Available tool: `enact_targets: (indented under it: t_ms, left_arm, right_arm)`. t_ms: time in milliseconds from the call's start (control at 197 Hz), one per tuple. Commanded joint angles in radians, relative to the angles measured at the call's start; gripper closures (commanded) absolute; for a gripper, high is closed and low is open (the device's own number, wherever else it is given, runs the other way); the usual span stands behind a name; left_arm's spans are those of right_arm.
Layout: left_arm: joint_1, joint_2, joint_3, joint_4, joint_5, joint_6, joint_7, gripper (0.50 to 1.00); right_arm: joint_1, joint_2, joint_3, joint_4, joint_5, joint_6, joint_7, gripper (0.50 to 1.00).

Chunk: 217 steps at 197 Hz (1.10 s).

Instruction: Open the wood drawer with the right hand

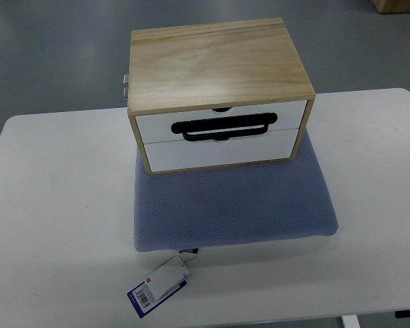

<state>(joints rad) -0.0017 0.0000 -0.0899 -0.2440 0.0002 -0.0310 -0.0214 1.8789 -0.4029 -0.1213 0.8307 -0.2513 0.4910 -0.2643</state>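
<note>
A small wooden drawer box (215,65) with a light wood top stands on a blue-grey cushion (232,201) in the middle of the white table (55,205). It has two white drawer fronts, both closed. The upper drawer (219,116) carries a black loop handle (223,127) that hangs over the seam to the lower drawer (222,152). Neither robot hand nor arm is in view.
A white and blue price tag (160,285) hangs from the cushion's front edge onto the table. A small metal fitting (124,85) sticks out behind the box's left side. Grey floor lies beyond the table's far edge.
</note>
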Motion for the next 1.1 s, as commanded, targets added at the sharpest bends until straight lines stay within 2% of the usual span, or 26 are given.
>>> enact_targets:
  t_ms: [0, 97, 147, 152, 239, 330, 381, 396, 584, 589, 706, 899, 1046, 1097]
  left_arm:
    - [0.0, 0.0, -0.001, -0.001, 0.0, 0.0, 0.0, 0.5]
    - [-0.003, 0.0, -0.001, -0.003, 0.0, 0.0, 0.0, 0.5]
    - [-0.003, 0.0, -0.001, -0.003, 0.0, 0.0, 0.0, 0.5]
    - [-0.003, 0.0, -0.001, -0.003, 0.0, 0.0, 0.0, 0.5]
    - [-0.003, 0.0, -0.001, -0.001, 0.0, 0.0, 0.0, 0.5]
    - [-0.003, 0.0, -0.001, 0.0, 0.0, 0.0, 0.0, 0.5]
    - [-0.003, 0.0, -0.001, 0.0, 0.0, 0.0, 0.0, 0.5]
    - [-0.004, 0.0, -0.001, 0.0, 0.0, 0.0, 0.0, 0.5]
    - [-0.003, 0.0, -0.001, -0.001, 0.0, 0.0, 0.0, 0.5]
    - [-0.003, 0.0, -0.001, -0.001, 0.0, 0.0, 0.0, 0.5]
    - [-0.003, 0.0, -0.001, 0.003, 0.0, 0.0, 0.0, 0.5]
    - [-0.003, 0.0, -0.001, 0.003, 0.0, 0.0, 0.0, 0.5]
    - [-0.003, 0.0, -0.001, 0.003, 0.0, 0.0, 0.0, 0.5]
    - [-0.003, 0.0, -0.001, 0.003, 0.0, 0.0, 0.0, 0.5]
  right_arm:
    - [0.1, 0.009, -0.093, 0.128, 0.001, 0.032, -0.084, 0.554]
    - [0.164, 0.009, -0.138, 0.251, 0.01, 0.051, -0.141, 0.554]
    - [0.164, 0.009, -0.138, 0.251, 0.01, 0.051, -0.141, 0.554]
    - [0.192, 0.009, -0.15, 0.319, 0.027, 0.054, -0.168, 0.554]
    - [0.236, 0.007, -0.184, 0.421, 0.086, 0.055, -0.211, 0.556]
    - [0.27, 0.007, -0.207, 0.491, 0.148, 0.055, -0.243, 0.556]
    - [0.27, 0.007, -0.207, 0.492, 0.149, 0.055, -0.243, 0.556]
    - [0.273, 0.01, -0.212, 0.524, 0.17, 0.049, -0.26, 0.556]
    - [0.259, 0.042, -0.227, 0.544, 0.172, 0.026, -0.26, 0.556]
    - [0.247, 0.052, -0.23, 0.544, 0.172, 0.006, -0.262, 0.556]
    - [0.223, 0.065, -0.23, 0.544, 0.172, -0.035, -0.262, 0.556]
    - [0.184, 0.073, -0.233, 0.542, 0.172, -0.052, -0.276, 0.556]
    - [0.149, 0.075, -0.236, 0.541, 0.17, -0.095, -0.286, 0.556]
    - [0.128, 0.079, -0.238, 0.539, 0.17, -0.13, -0.297, 0.556]
